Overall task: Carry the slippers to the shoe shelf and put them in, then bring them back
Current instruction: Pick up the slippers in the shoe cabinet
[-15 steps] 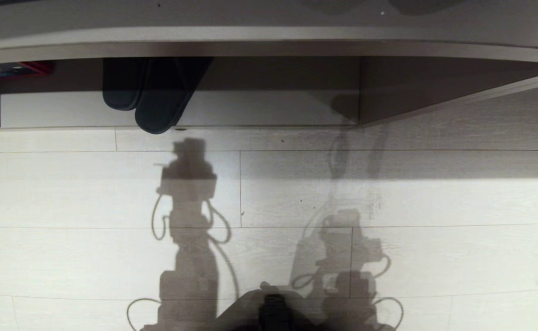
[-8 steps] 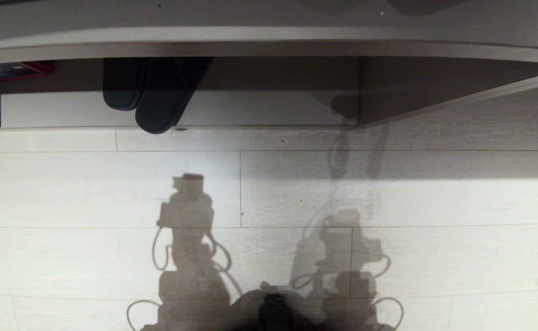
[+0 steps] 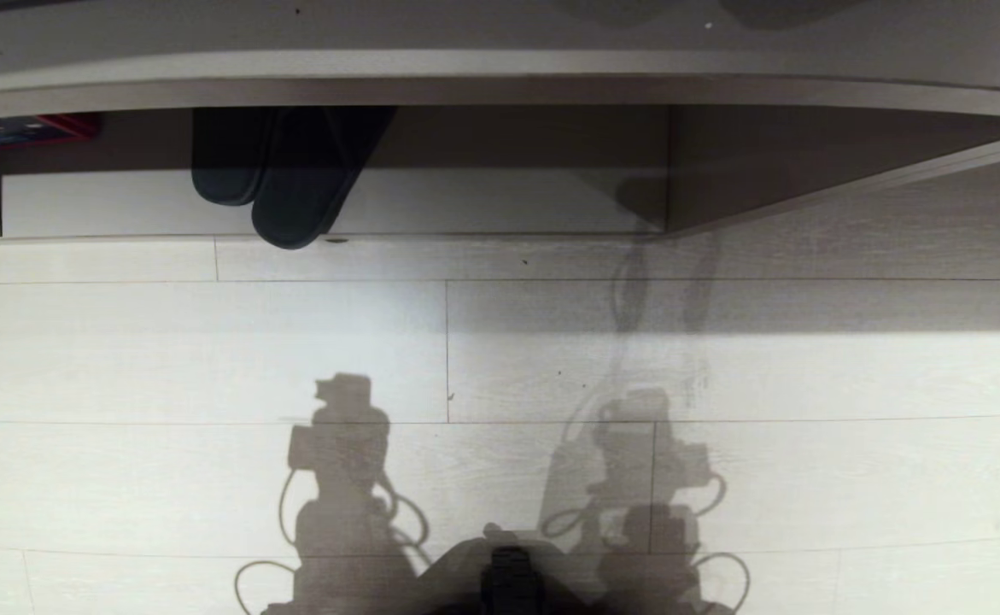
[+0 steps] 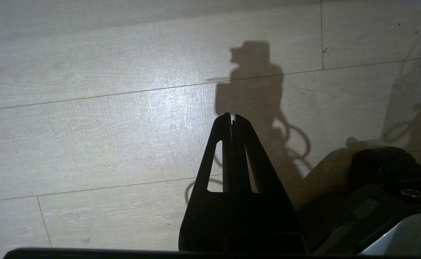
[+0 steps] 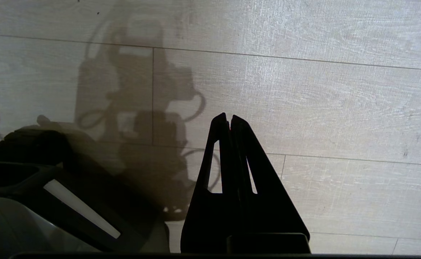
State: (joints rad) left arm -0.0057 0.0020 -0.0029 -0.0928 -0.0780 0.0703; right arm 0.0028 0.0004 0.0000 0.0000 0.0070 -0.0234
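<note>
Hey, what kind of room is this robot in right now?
Probably a hotel room or home entryway: pale wood-plank floor, a low built-in shoe shelf of open cubbies, and a pair of dark slippers tucked inside, heels poking out over the front edge.

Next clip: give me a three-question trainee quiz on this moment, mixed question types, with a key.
1. True or false: the slippers lie in the shoe shelf.
2. The left gripper is: A open, B shut on a slipper, C shut and empty.
3. Fill in: the right gripper hangs over bare ____.

Key: 1 true, heels poking out at the front edge; 2 C; 3 floor.
</note>
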